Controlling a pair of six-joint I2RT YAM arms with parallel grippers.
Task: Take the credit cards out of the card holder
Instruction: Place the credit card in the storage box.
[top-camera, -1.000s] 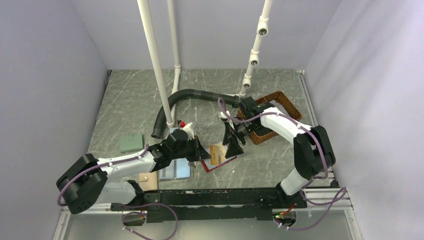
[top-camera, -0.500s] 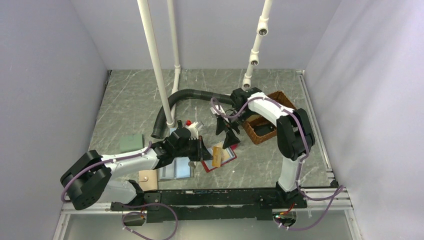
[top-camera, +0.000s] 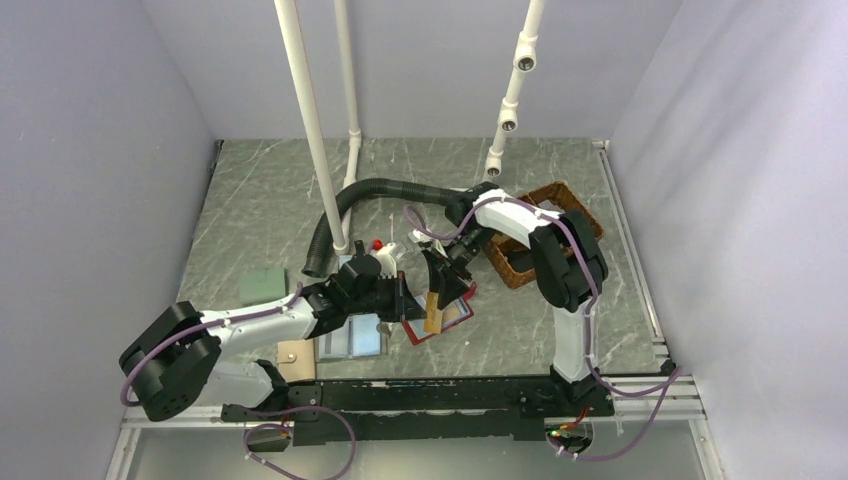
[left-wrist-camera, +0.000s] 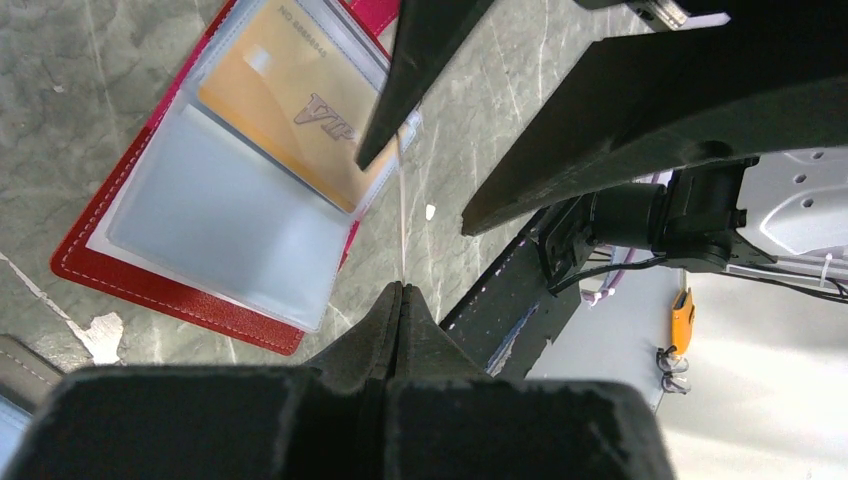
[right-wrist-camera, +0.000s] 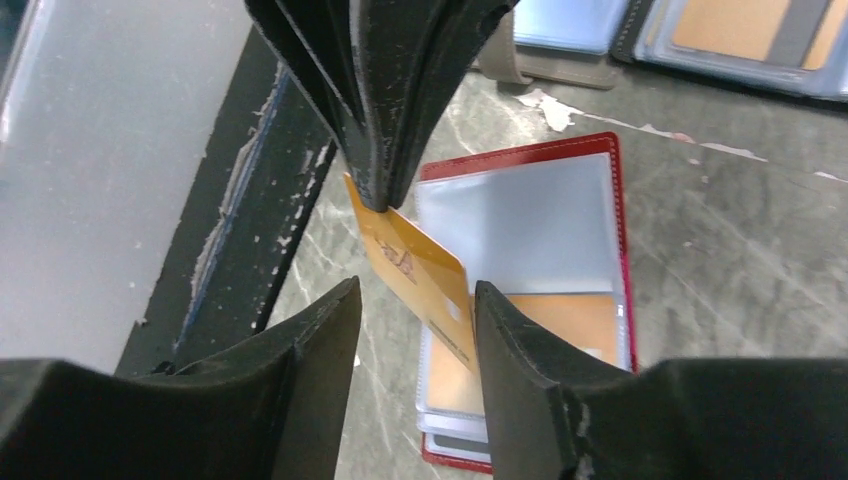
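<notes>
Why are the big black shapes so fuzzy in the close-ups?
Right wrist view: the right gripper sits too near the lens and blurs; the orange card is sharp. Left wrist view: likewise the left gripper, with the red card holder in focus.

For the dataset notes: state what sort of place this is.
Probably a robot lab work cell: plain walls box in a marble-patterned table, a left arm and right arm are mounted at a black rail, and white pipes stand over them.
</notes>
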